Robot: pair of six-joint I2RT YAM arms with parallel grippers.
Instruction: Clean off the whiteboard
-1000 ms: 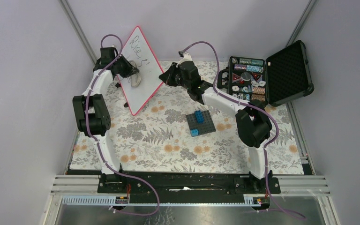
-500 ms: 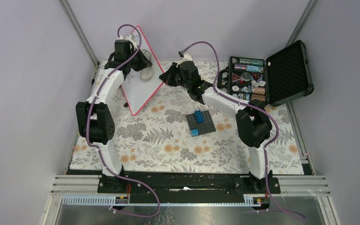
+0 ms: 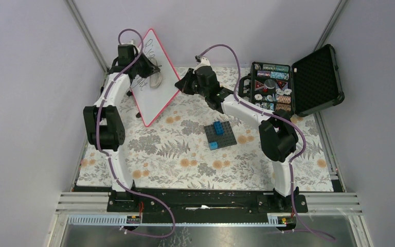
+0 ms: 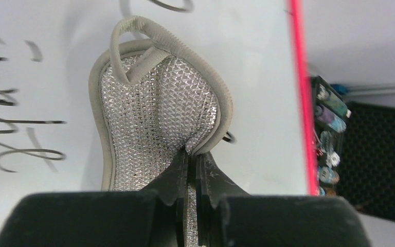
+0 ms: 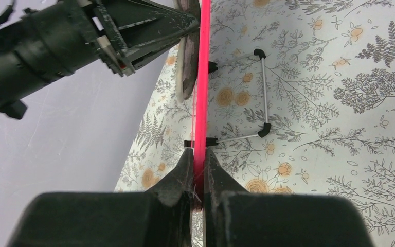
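Your whiteboard [image 3: 160, 96] stands tilted up at the far left of the table [image 3: 185, 159], written face toward the left arm, its length climbing toward the back wall. The right gripper [image 5: 198, 160] pinches its red edge. The left gripper [image 4: 191, 160] clamps a mesh pad [image 4: 154, 103] that lies against the board.

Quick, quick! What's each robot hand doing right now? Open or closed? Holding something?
Left gripper: closed, holding the grey mesh pad.
Right gripper: closed, pinching the whiteboard by its pink frame.
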